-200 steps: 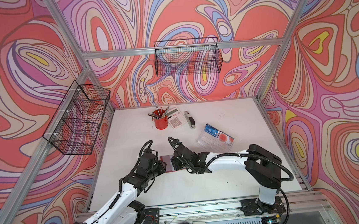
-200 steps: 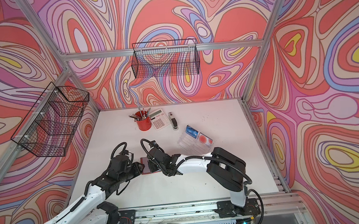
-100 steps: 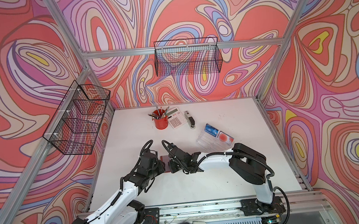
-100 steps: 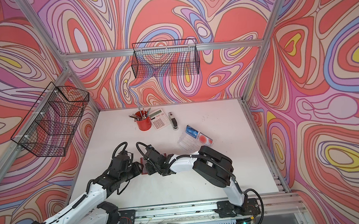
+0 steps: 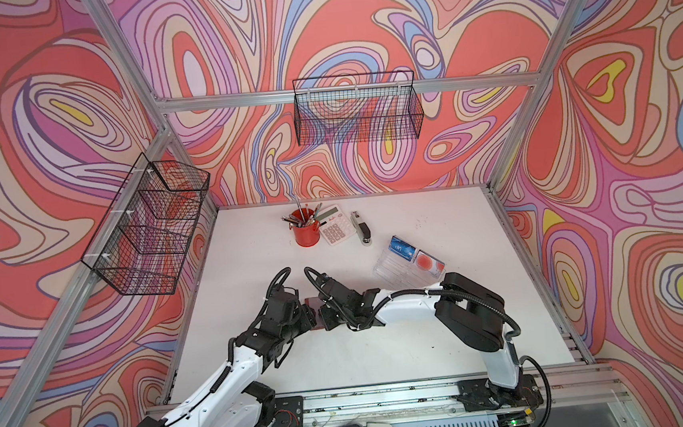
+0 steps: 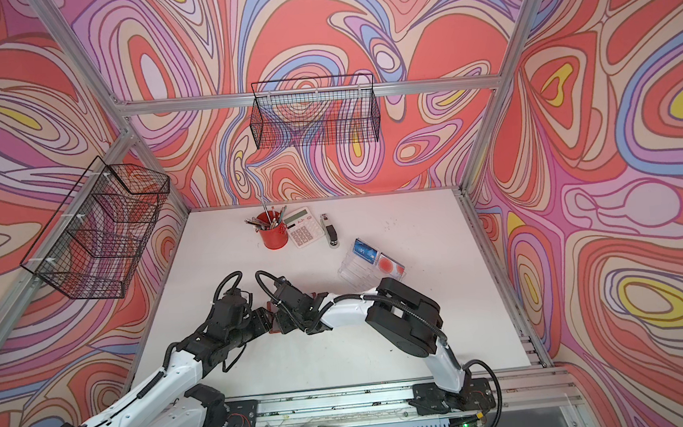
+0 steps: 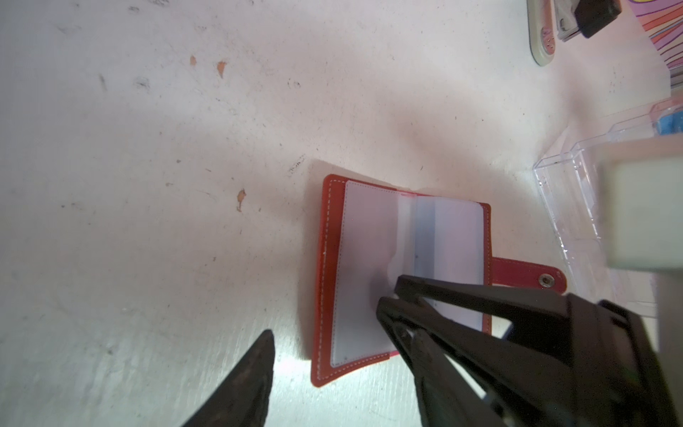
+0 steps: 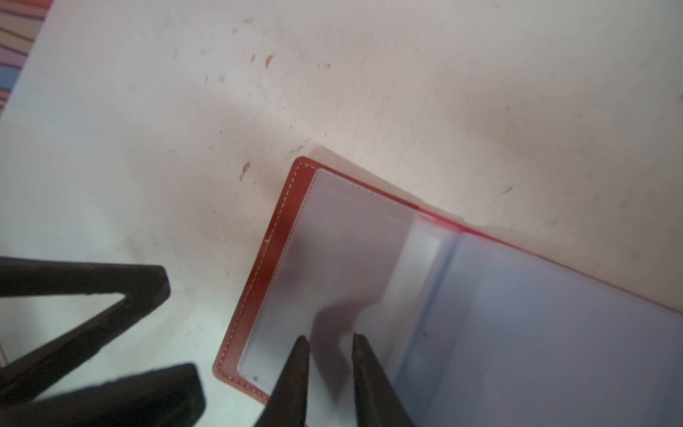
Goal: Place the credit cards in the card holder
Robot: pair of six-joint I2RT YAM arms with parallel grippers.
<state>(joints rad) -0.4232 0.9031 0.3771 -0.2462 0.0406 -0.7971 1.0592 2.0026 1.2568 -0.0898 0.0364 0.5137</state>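
You are holding the left arm stretched forward and inward from the near rail. The right arm is bending sharply at its elbow, its forearm lying leftward toward the middle of the surface (image 5: 425, 341). The two wrists are sitting almost nose to nose.

The left gripper (image 8: 179, 325) is hanging with its fingers spread wide at the stitched edge of the card holder (image 7: 332, 266), gripping nothing. The right gripper (image 8: 329, 342) is pointing down onto the holder's clear sleeve, its fingers parted only narrowly (nothing is showing between them).

The card holder is lying open and flat on the surface, its snap tab (image 7: 528, 275) sticking out sideways. Farther back, the credit cards (image 5: 401, 246) are sitting in a clear tray (image 5: 390, 271), a blue one beside a pale one with a red circle. Beyond them, a red pen cup (image 5: 306, 236), a calculator (image 5: 334, 225) and a stapler (image 5: 362, 229) are standing near the back wall.
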